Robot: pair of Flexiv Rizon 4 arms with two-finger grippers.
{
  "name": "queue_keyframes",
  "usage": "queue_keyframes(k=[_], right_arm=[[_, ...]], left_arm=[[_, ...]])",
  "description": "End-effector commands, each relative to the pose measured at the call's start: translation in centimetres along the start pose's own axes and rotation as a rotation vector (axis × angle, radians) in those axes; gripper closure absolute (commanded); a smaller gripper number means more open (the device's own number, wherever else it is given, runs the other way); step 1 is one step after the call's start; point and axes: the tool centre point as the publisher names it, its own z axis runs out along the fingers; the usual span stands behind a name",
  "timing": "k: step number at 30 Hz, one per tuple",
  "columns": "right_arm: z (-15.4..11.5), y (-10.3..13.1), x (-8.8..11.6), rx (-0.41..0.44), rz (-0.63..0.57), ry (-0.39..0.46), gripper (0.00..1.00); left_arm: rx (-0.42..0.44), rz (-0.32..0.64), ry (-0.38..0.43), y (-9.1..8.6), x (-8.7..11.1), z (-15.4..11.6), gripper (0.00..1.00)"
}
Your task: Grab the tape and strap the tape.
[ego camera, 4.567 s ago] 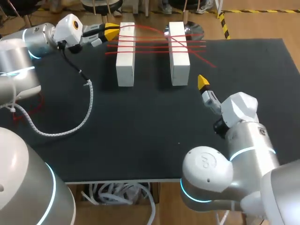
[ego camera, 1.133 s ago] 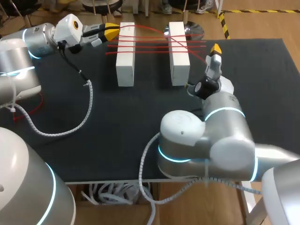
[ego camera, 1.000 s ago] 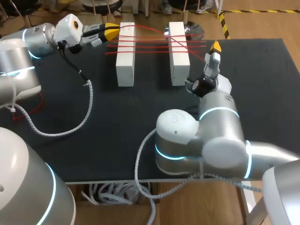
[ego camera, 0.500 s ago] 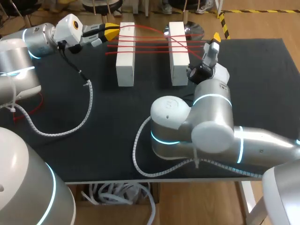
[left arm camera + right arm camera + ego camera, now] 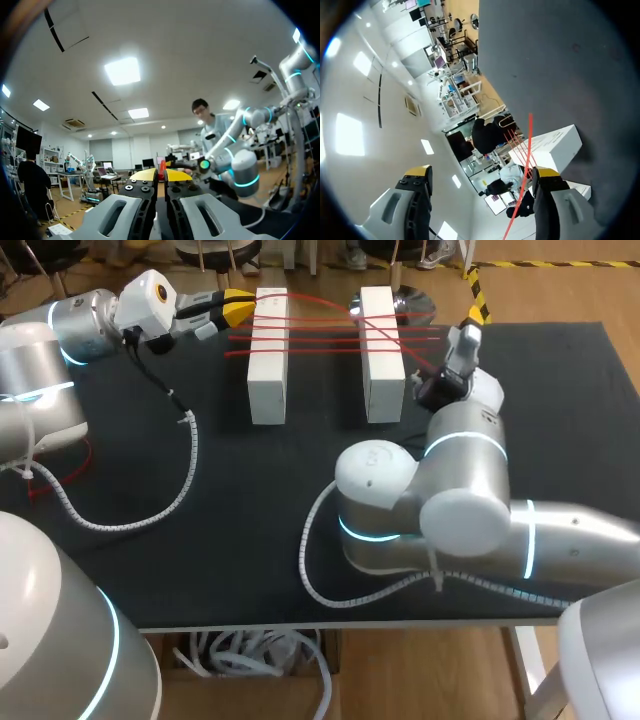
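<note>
Looking down from the head view, I see the red tape (image 5: 320, 335) pulled tight in a few thin lines across two white blocks (image 5: 268, 355) that stand side by side at the far part of the black table (image 5: 250, 510). The lines cross each other on top of the block nearer my right arm. My left gripper (image 5: 238, 308) is just beside the other block, up off the table, and one end of the tape runs right into its yellow tips. In the left wrist view the two fingers (image 5: 145, 174) are pressed close with a bit of red pinched between them, so it is gripping the tape. My right gripper (image 5: 468, 325) is just past the blocks on the other side, where the tape lines end. In the right wrist view its fingers (image 5: 417, 172) are spread wide, and one red line (image 5: 525, 165) passes between them without touching both, so it holds nothing
</note>
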Motion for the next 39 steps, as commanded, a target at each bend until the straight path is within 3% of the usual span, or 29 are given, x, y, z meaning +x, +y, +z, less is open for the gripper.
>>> queue_keyframes(k=[1, 18, 39], right_arm=[[0.4, 0.3, 0.4, 0.004, -0.005, -0.003, 0.14], [0.2, 0.8, 0.9, 0.009, -0.01, -0.004, 0.17], [-0.8, 0.6, 0.3, 0.029, -0.029, -0.019, 0.45]], left_arm=[[0.002, -0.001, 0.003, 0.1, -0.1, -0.1, 1.0], [0.002, -0.001, 0.003, 0.1, -0.1, -0.1, 1.0], [0.002, -0.001, 0.003, 0.1, -0.1, -0.1, 1.0]])
